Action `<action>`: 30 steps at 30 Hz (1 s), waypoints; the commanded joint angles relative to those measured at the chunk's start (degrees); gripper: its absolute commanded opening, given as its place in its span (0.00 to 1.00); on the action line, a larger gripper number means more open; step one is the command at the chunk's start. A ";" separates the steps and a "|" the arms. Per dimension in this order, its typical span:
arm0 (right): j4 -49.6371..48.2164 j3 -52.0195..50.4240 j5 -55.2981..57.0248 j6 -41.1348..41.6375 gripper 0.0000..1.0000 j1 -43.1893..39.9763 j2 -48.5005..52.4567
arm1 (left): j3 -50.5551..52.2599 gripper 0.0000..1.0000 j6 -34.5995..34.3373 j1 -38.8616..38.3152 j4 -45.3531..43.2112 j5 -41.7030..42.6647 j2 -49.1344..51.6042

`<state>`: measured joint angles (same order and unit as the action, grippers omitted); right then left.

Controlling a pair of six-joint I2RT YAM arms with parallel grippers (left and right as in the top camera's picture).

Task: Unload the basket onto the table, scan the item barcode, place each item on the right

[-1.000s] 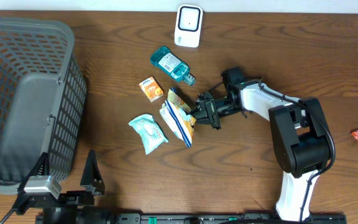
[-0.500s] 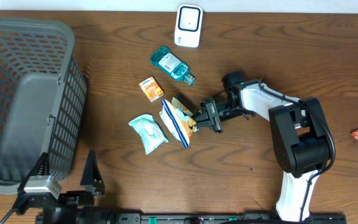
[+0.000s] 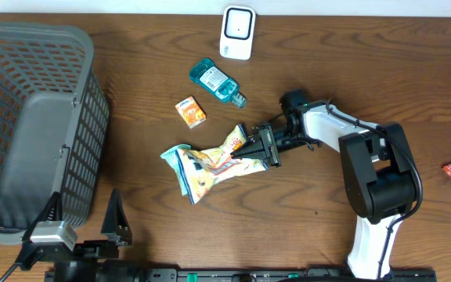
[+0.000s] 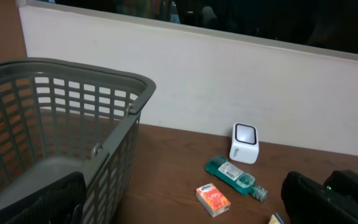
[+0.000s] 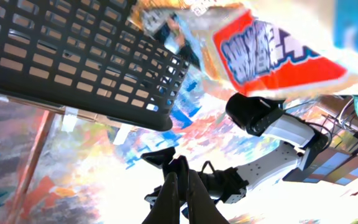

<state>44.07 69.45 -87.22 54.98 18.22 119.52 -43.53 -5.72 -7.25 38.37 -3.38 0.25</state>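
My right tool, clamped on one edge of the snack bag, has swung it from edge-on to spread face-up over the surface. It is well apart from the scanner, and no barcode shows yet. The print looks like blue characters on red, unreadable in my wrist view.

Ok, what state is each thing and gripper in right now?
snack bag: held at one end, spread out.
right gripper: shut on the snack bag.
left gripper: open, empty.
mouthwash bottle: lying on its side.
basket: upright, empty.
scanner: standing, untouched.
orange box: closed, lying flat.
teal packet: partly under snack bag.
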 commanded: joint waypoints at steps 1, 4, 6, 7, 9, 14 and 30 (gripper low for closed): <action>0.37 0.20 -2.27 1.62 0.01 0.46 0.04 | 0.24 0.98 0.94 -0.24 -0.24 -0.33 -0.11; -0.59 0.26 -2.29 -7.37 0.01 0.46 0.04 | 0.24 0.98 0.94 -0.24 -0.22 -0.33 -0.11; -0.98 0.33 -2.29 -13.40 0.01 0.46 -0.35 | 0.24 0.98 0.94 -0.24 -0.22 -0.33 -0.11; -0.79 0.33 -2.29 -14.45 0.01 0.48 -0.81 | 0.24 0.98 0.94 -0.24 -0.22 -0.33 -0.11; -0.76 0.33 -2.29 -14.88 0.01 0.48 -2.97 | 0.24 0.98 0.94 -0.24 -0.22 -0.33 -0.11; -3.85 1.77 -2.10 -19.02 0.01 -0.81 -15.80 | 0.24 0.98 0.94 -0.24 -0.22 -0.33 -0.11; 9.97 2.75 59.52 -82.44 0.99 13.66 -60.11 | 0.24 0.98 0.94 -0.24 -0.22 -0.33 -0.11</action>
<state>52.69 72.82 -49.06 -16.01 29.43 60.42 -43.51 -5.72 -7.25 38.39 -3.38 0.25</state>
